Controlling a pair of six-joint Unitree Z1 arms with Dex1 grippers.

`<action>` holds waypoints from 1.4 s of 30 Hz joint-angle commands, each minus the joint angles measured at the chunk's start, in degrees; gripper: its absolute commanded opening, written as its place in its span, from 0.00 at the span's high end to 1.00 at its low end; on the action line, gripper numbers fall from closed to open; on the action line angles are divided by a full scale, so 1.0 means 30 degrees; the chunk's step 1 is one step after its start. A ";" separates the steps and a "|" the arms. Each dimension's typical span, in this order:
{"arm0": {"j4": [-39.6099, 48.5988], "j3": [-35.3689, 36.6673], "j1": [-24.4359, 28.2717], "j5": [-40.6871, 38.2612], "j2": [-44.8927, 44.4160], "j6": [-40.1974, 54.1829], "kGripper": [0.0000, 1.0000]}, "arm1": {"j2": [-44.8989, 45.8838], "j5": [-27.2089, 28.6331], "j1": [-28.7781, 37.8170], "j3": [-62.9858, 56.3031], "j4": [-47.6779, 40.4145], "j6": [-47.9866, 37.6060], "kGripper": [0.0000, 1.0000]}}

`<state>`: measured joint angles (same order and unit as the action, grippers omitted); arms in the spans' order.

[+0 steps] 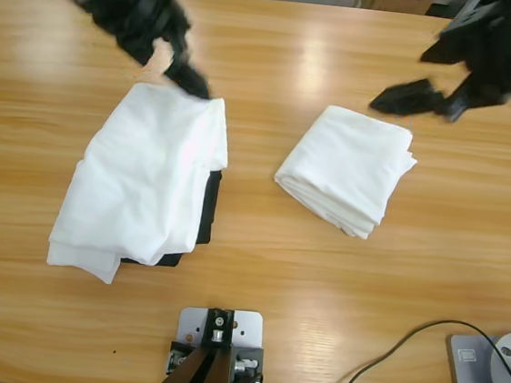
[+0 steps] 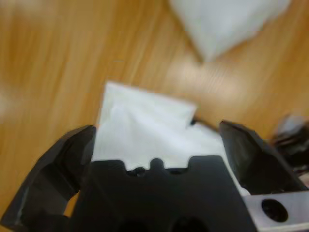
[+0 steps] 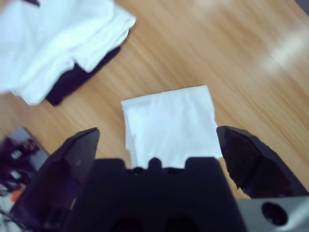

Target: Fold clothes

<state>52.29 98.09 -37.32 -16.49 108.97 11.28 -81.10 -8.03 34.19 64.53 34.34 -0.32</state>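
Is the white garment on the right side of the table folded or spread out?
Folded. The white garment lies as a compact rectangle with stacked layers along its near edge, apart from the looser white pile over a black garment.

A loosely folded white shirt (image 1: 147, 176) is lying left of centre on the wooden table (image 1: 256, 274), covering a black garment (image 1: 206, 212) peeking out beneath. The left gripper (image 1: 187, 78) is hanging at its top edge. A neatly folded white shirt (image 1: 347, 168) is sitting right of centre, the right gripper (image 1: 410, 98) hovering above it, jaws apart.
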 commanded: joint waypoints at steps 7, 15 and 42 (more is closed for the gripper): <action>0.6547 1.4437 -0.0581 -0.9748 1.1664 -1.3088 0.04 | 0.3091 -0.3448 -0.6481 -1.2529 -0.7672 -1.8847 0.09; 1.3179 2.0683 0.1013 -0.9496 1.6106 -0.9180 0.10 | -0.0167 -0.3998 -0.8262 -1.5769 -1.3672 -2.0658 0.09; 1.0707 2.8716 -0.0188 -1.1793 2.0073 -1.1230 0.07 | -0.4432 -0.5088 -0.8321 -1.7293 -1.8272 -2.0781 0.09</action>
<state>86.05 151.89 -37.26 -52.55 161.05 -21.71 -90.94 -22.21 9.91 14.29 -20.40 -62.71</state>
